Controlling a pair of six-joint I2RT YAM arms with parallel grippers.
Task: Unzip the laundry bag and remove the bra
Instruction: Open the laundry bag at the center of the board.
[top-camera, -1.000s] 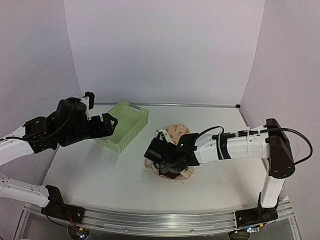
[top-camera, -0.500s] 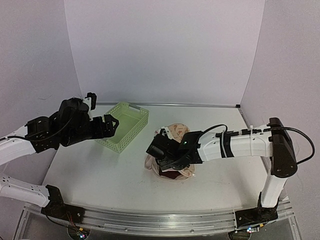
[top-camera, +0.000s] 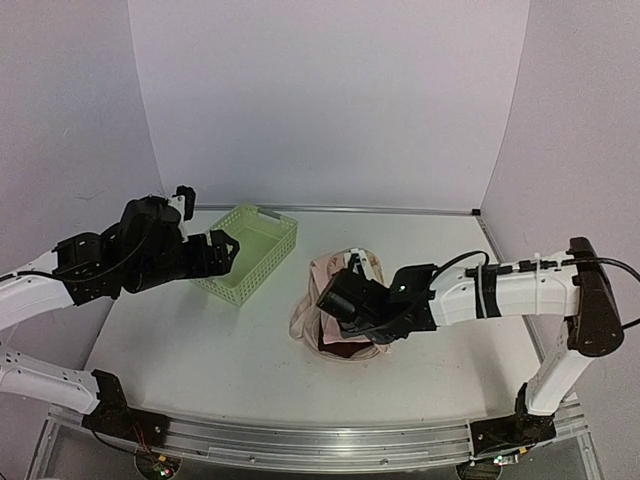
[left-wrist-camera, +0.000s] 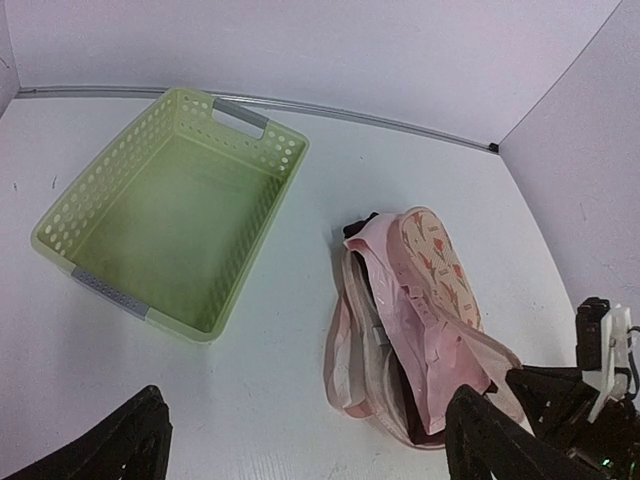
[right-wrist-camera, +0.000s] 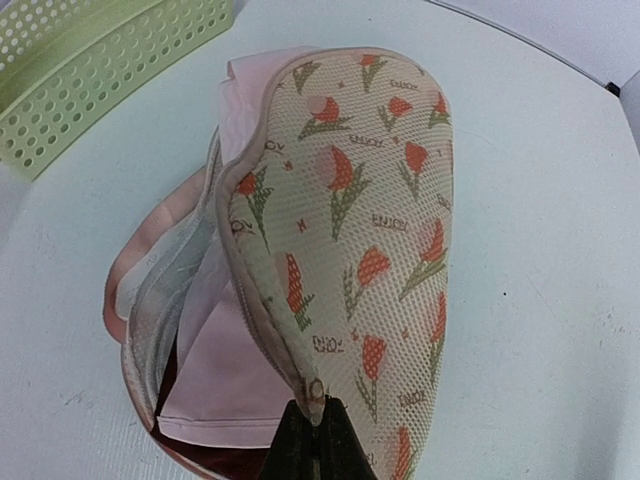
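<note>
The laundry bag (top-camera: 338, 290) lies right of the middle of the table, cream mesh with red flower print; it also shows in the left wrist view (left-wrist-camera: 436, 262) and the right wrist view (right-wrist-camera: 372, 200). It gapes open, its printed top flap lifted over a pale pink cloth. The dark maroon bra (right-wrist-camera: 172, 385) shows only as a strip inside the near end (left-wrist-camera: 398, 392). My right gripper (right-wrist-camera: 318, 412) is shut on the flap's zipper edge (top-camera: 350, 305). My left gripper (top-camera: 226, 250) is open and empty, held above the table beside the basket (left-wrist-camera: 305, 455).
A light-green lattice basket (top-camera: 252, 252) stands empty left of the bag, seen also in the left wrist view (left-wrist-camera: 290, 150) and the right wrist view (right-wrist-camera: 100, 60). The white walls close in at the back and right.
My right gripper has pulled to the right with the bag's edge in it, and the printed flap has lifted and opened wider. The left arm has not moved.
</note>
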